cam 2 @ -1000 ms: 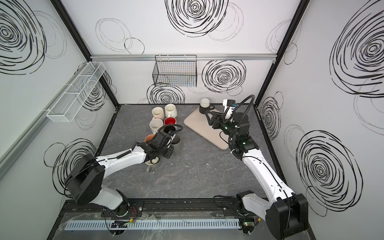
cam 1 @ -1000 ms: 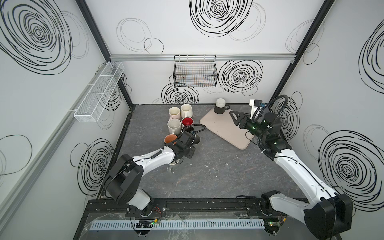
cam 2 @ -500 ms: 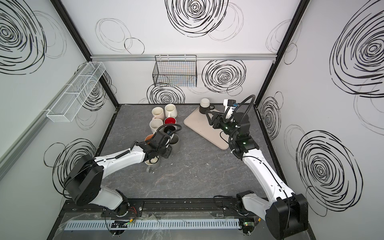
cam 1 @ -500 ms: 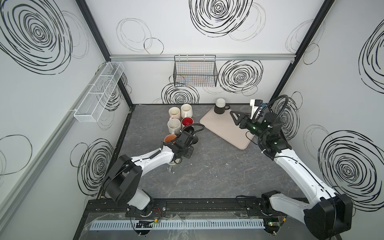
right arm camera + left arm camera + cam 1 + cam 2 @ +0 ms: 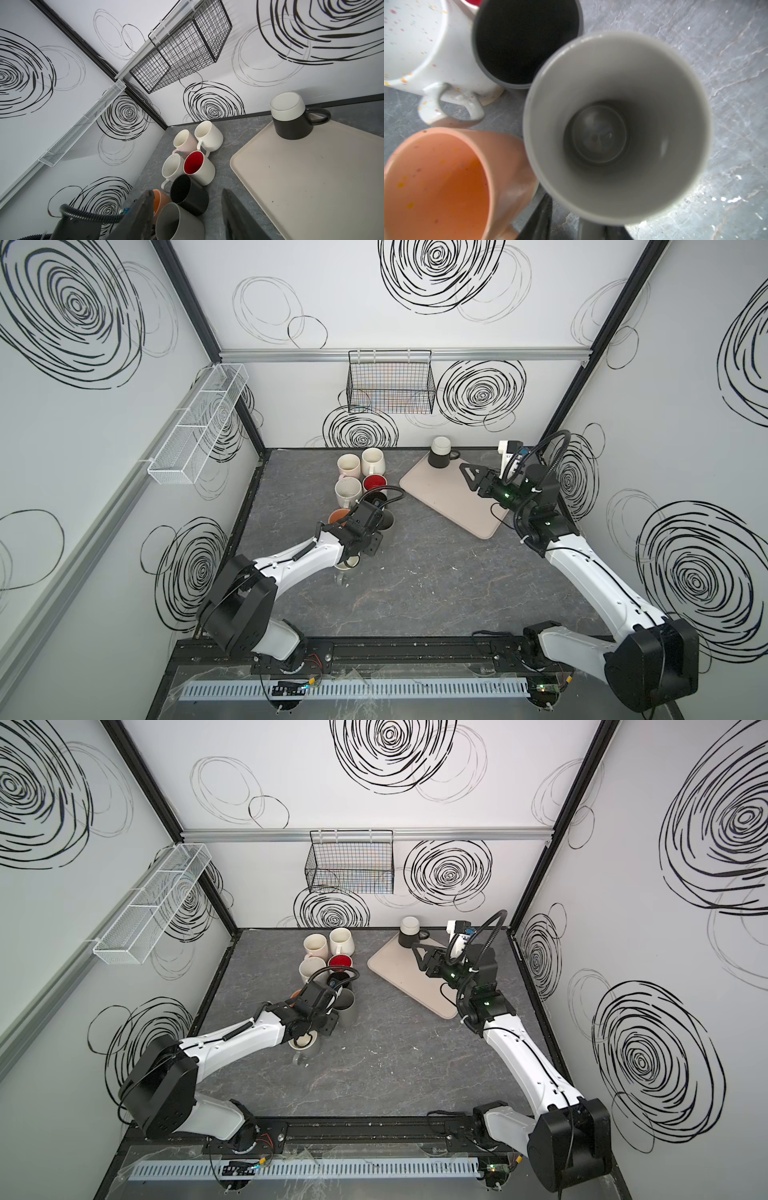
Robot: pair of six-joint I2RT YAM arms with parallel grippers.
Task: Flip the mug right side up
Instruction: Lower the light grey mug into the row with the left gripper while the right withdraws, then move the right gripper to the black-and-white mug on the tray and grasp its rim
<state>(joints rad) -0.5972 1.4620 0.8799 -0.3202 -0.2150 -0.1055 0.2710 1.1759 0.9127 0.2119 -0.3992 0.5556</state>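
Judging the grey mug upright on the surface, just right of the peach mug, I meant to draw my parted left jaws back from it, mostly level; my right jaws hung open, empty.

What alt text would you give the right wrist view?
A cream-and-black ceramic mug stands upside down on a flat beige tray, beyond the open right gripper. Beside the tray, upright mugs cluster on the grey stone-look tabletop; a black wire basket hangs on the swirl-patterned wall.
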